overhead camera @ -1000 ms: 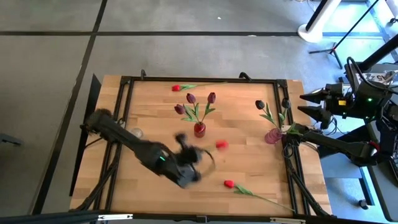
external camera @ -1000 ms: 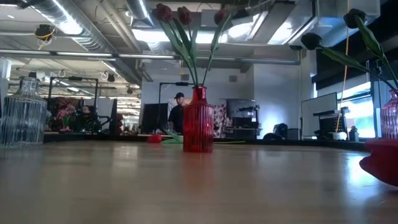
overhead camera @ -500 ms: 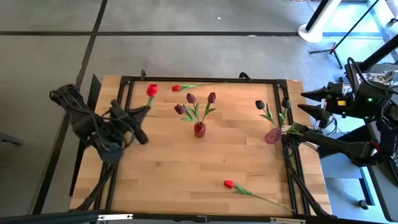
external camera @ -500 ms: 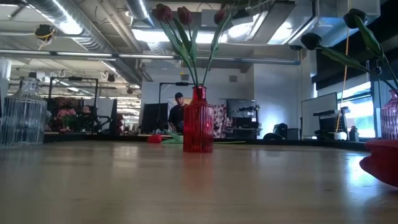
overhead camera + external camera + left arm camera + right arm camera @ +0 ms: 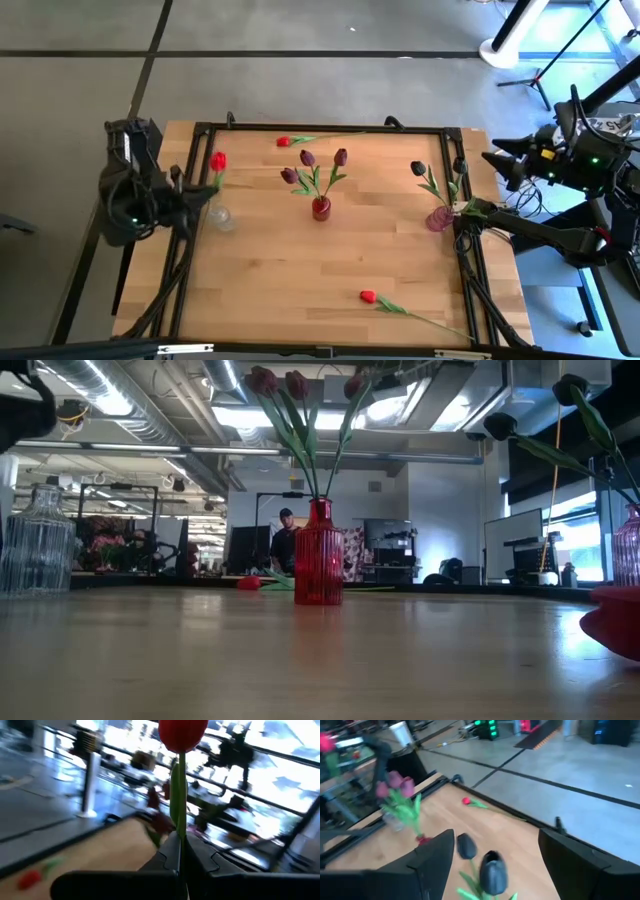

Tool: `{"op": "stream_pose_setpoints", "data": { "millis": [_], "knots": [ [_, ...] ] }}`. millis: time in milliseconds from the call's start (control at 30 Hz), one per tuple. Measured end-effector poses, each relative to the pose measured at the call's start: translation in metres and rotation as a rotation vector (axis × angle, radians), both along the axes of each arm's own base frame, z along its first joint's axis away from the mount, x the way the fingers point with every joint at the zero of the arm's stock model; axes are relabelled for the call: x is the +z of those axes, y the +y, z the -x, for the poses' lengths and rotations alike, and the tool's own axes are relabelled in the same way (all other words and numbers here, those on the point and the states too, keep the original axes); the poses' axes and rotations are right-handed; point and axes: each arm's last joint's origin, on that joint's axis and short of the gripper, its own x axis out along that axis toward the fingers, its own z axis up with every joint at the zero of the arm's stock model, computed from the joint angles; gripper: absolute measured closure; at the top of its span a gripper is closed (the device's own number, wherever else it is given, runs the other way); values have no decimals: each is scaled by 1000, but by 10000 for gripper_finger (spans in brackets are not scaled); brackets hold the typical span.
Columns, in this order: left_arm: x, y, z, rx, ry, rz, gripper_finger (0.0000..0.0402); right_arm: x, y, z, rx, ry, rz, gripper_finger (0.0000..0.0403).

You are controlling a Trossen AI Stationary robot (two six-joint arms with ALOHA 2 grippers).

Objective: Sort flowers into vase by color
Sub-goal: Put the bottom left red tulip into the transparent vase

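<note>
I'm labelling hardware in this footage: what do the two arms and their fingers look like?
Both arms are black. The left arm carries looped black cables; its left gripper has flat dark fingers. The right gripper has broad black fingers, and a small green light glows on the right arm.

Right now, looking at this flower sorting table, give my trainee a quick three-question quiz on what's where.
1. True or false: the left fingers are shut on the stem of a red tulip.
2. Which vase holds the three maroon tulips? A: clear glass vase; B: red vase; C: pink vase.
3. Fill in: besides the held one, ___ red tulips lie flat on the table.

Key: 1 true. 2 B. 3 two: one by the far edge, one by the near edge.
</note>
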Motion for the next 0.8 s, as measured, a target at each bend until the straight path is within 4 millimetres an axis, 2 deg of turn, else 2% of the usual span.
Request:
{"op": "stream_pose_setpoints", "data": {
  "millis": [133, 233, 300, 367, 500, 633, 800],
  "knots": [
    [17, -22, -6, -186, 27, 45, 400, 0, -1, 1, -64, 7, 11, 114],
    [39, -34, -17, -380, -24, 6, 400, 0, -2, 2, -97, 3, 7, 114],
    [54, -33, -25, -479, -117, -94, 400, 0, -2, 2, -107, 4, 8, 114],
    [61, -23, -31, -502, -170, -204, 400, 0, -2, 2, -107, 4, 8, 114],
    [50, 6, -30, -428, -76, -319, 400, 0, -2, 2, -111, 5, 10, 114],
    [31, 30, -15, -431, -102, -370, 400, 0, -2, 2, -100, 0, 2, 114],
    [-6, 52, 3, -369, -148, -334, 400, 0, -2, 2, -107, -13, -15, 114]
  ]
}}
